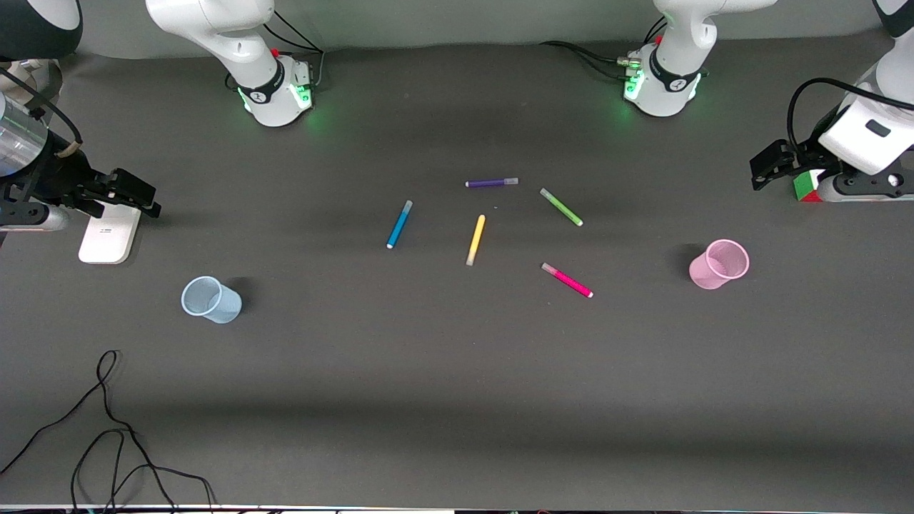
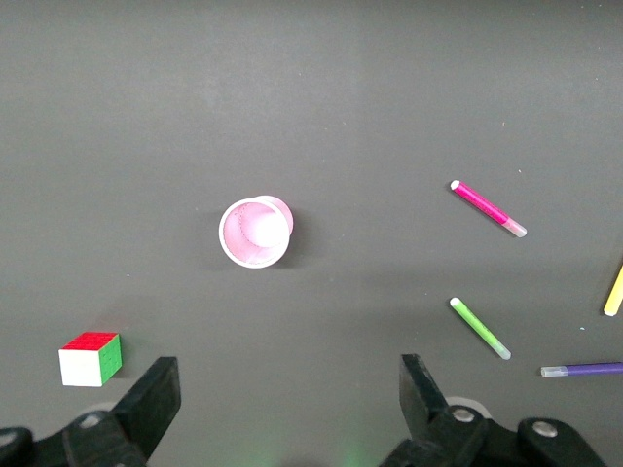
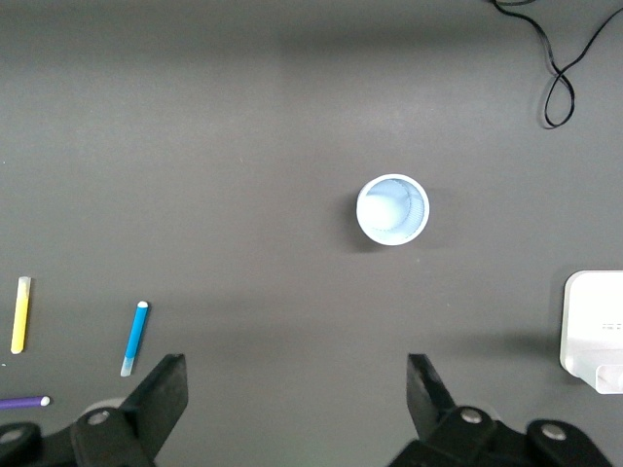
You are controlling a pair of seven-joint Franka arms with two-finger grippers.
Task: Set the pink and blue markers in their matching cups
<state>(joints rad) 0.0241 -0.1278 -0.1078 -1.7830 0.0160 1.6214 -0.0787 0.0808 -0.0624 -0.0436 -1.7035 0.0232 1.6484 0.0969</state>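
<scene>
Both grippers wide open & empty, left gripper (image 1: 762,171) up near the pink cup (image 1: 719,264), right gripper (image 1: 132,191) near the blue cup (image 1: 211,299); pink marker (image 1: 567,280) lies diagonal, nearer the left arm, blue marker (image 1: 399,224) the right.

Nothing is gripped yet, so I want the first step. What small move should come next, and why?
Probably the left gripper, open and up at its end of the table, should reach toward the pink marker, which lies flat on the table near the upright pink cup.
</scene>
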